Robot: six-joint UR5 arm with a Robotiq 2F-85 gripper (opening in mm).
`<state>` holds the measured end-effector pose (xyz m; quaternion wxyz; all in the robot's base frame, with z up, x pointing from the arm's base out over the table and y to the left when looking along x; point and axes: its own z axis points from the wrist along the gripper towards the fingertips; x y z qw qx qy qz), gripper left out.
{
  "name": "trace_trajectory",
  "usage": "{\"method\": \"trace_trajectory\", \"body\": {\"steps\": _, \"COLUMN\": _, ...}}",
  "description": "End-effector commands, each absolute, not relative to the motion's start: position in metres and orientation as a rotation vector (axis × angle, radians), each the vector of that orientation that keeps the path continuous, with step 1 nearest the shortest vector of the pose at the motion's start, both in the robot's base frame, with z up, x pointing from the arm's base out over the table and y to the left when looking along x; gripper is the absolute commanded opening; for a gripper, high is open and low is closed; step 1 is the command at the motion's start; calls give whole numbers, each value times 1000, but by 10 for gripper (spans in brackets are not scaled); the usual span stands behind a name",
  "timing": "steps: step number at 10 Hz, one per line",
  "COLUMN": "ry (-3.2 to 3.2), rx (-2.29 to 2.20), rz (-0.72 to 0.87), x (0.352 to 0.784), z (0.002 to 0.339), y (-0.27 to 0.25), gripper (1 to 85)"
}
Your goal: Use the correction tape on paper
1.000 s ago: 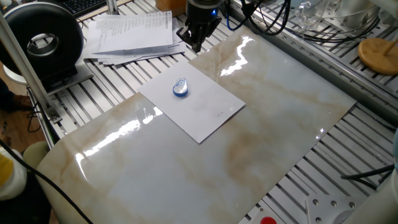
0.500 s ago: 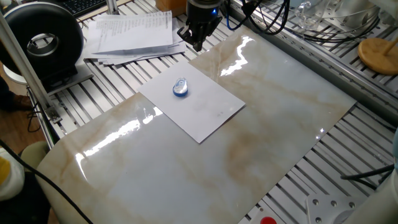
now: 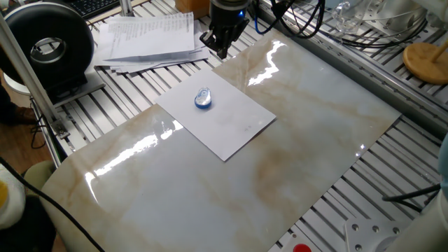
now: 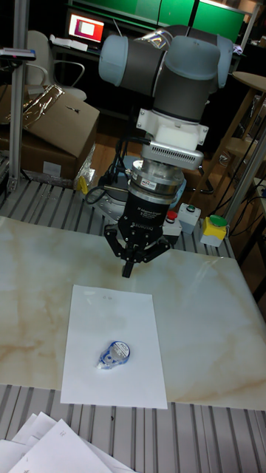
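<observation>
Tape [image 4: 112,355] lying on paper [image 4: 133,325] at lower centre, gripper [image 4: 127,270] above with fingers pressed together, marble slab [image 3: 294,140], printed stack [image 3: 147,38] upper left.

marble slab [image 3: 294,140], printed papers [image 3: 147,38], perhaps tape roll [image 3: 45,49]

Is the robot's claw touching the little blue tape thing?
Apart. In the tall fixed view the claw hangs beyond the far edge of the paper, while the correction tape lies alone on the sheet with bare white paper between them.
</observation>
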<state>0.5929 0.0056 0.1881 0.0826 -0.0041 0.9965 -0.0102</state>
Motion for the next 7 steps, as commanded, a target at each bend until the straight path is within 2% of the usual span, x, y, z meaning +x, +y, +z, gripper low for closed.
{"method": "trace_trajectory", "body": {"steps": 1, "ry": 2988, "rx": 8, "rz": 30, "x": 596, "z": 181, "y": 18, "gripper": 17}}
{"method": "trace_trajectory", "body": {"steps": 7, "ry": 2985, "rx": 37, "rz": 48, "x": 595, "z": 178, "y": 19, "gripper": 17}}
